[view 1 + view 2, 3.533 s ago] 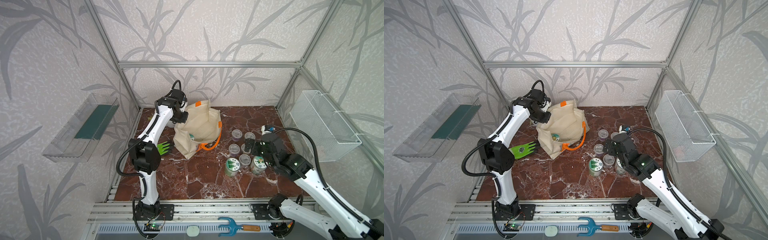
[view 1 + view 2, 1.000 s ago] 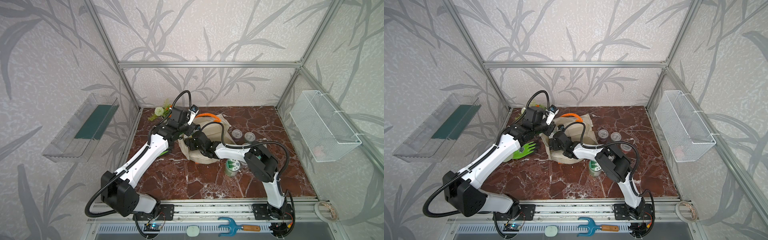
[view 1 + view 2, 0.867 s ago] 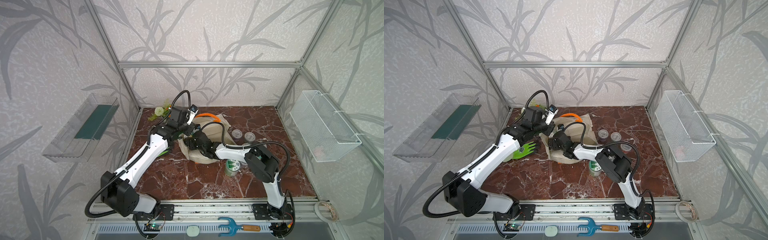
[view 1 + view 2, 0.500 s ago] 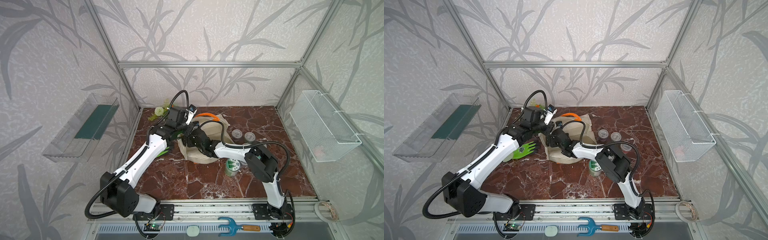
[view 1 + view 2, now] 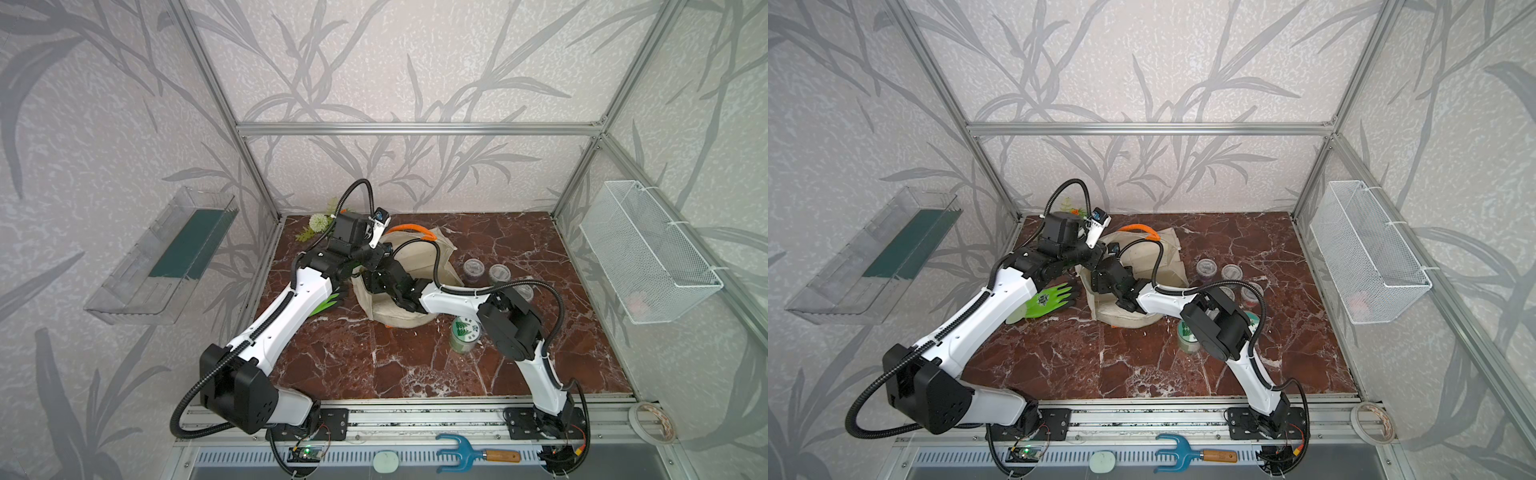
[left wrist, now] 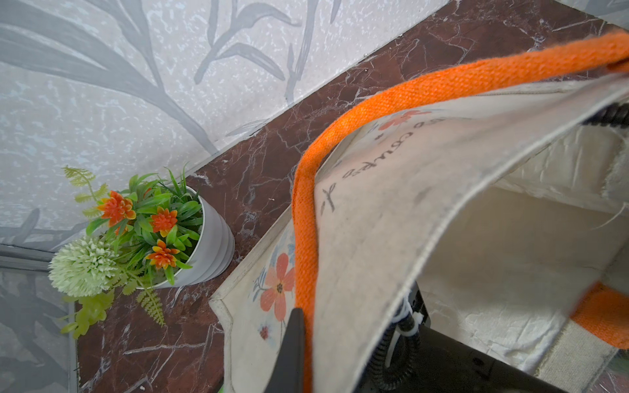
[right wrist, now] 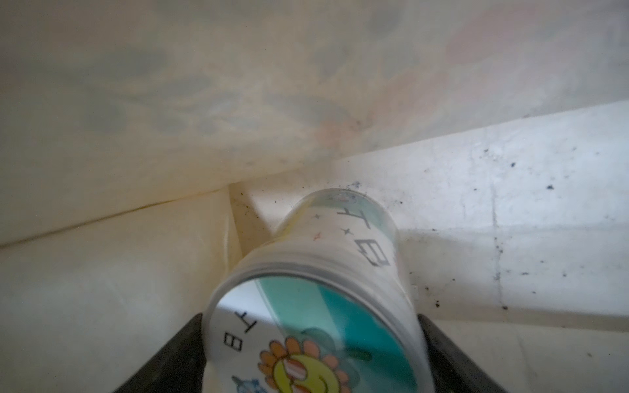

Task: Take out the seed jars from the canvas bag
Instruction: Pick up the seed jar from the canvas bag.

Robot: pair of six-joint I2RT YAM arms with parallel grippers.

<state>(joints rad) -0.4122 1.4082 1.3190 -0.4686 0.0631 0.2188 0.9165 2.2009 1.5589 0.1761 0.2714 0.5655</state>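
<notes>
The beige canvas bag [image 5: 444, 255] [image 5: 1169, 255] lies at the back middle with its mouth held open. My left gripper [image 5: 376, 249] [image 6: 306, 326] is shut on the bag's rim beside the orange strap [image 6: 303, 238]. The right arm's wrist [image 5: 395, 286] reaches into the mouth. Inside, my right gripper [image 7: 309, 320] is shut on a seed jar [image 7: 340, 258] lying on its side, its lid showing a sunflower on teal. Several clear seed jars [image 5: 473, 268] [image 5: 500, 273] [image 5: 524, 293] and two green-lidded ones [image 5: 465, 332] stand on the table to the right.
A white flower pot [image 6: 207, 245] [image 5: 318, 222] stands in the back left corner, close to the bag. A green glove [image 5: 1050, 301] lies under my left arm. A wire basket [image 5: 648, 257] hangs on the right wall, a clear shelf [image 5: 166, 257] on the left.
Since the oldest frames my right arm has swung from the jars on the table into the bag's mouth, and the left has drawn the rim open. In the last second both arms barely moved.
</notes>
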